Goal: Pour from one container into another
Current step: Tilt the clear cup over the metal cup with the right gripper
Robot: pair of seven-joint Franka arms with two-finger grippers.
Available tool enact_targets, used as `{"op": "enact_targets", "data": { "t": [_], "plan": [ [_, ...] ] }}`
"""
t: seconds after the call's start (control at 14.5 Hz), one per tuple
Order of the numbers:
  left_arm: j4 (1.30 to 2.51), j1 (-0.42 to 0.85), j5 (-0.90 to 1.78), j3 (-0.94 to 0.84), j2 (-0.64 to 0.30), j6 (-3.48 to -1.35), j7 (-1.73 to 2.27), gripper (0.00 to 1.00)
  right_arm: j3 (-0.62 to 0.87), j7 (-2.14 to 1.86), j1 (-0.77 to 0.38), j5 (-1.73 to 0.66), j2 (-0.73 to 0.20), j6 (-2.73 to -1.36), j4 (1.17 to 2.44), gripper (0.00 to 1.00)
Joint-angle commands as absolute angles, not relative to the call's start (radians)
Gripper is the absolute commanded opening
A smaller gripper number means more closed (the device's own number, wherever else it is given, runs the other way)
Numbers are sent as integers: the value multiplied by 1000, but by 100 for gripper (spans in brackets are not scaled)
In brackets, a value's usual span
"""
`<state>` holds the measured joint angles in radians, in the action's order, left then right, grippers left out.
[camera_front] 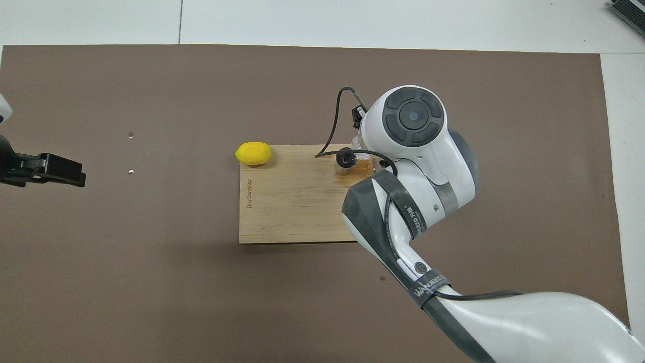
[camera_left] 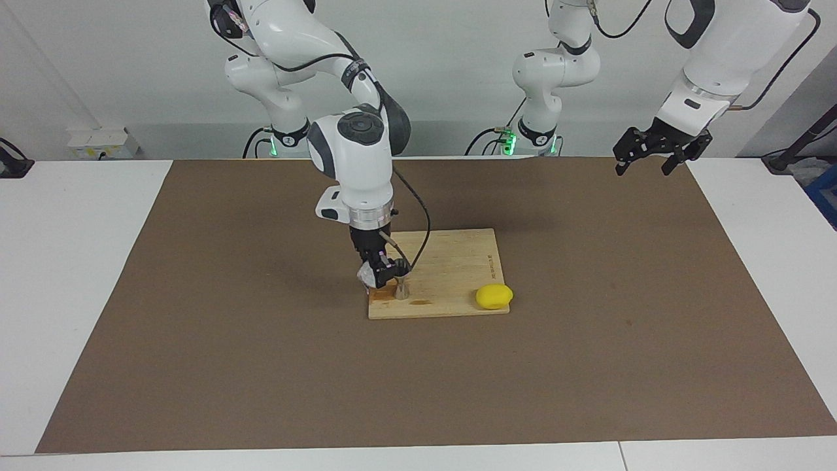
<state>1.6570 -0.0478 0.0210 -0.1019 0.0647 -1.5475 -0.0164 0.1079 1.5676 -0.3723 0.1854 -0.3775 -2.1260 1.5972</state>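
My right gripper (camera_left: 382, 269) is shut on the small clear cup (camera_left: 365, 276) and holds it tilted just above the steel jigger (camera_left: 401, 288). The jigger stands upright on the wooden cutting board (camera_left: 451, 261), at the corner farthest from the robots toward the right arm's end. In the overhead view the right arm hides most of the cup (camera_front: 357, 143); the jigger's dark mouth (camera_front: 345, 159) shows beside the wrist. A darker wet patch (camera_left: 381, 295) lies on the board by the jigger. My left gripper (camera_left: 657, 156) is open and empty, and the left arm waits raised over the mat's edge.
A yellow lemon (camera_left: 494, 296) lies at the board's other corner away from the robots, toward the left arm's end; it also shows in the overhead view (camera_front: 253, 154). The board (camera_front: 292, 201) sits mid-table on a brown mat (camera_left: 588, 340). The left gripper (camera_front: 50, 170) shows in the overhead view.
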Motion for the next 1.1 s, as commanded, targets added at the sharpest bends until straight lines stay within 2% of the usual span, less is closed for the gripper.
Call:
{"op": "enact_targets", "data": {
  "t": [0.0,1.03],
  "plan": [
    [1697,-55,29,-106,97,-1569,-26,100,107,1586,-380,242,-380,-2146,1601,0],
    [1697,-60,29,-106,97,-1569,-26,100,107,1582,-422,403,-368,-2145,1624,0]
  ]
}}
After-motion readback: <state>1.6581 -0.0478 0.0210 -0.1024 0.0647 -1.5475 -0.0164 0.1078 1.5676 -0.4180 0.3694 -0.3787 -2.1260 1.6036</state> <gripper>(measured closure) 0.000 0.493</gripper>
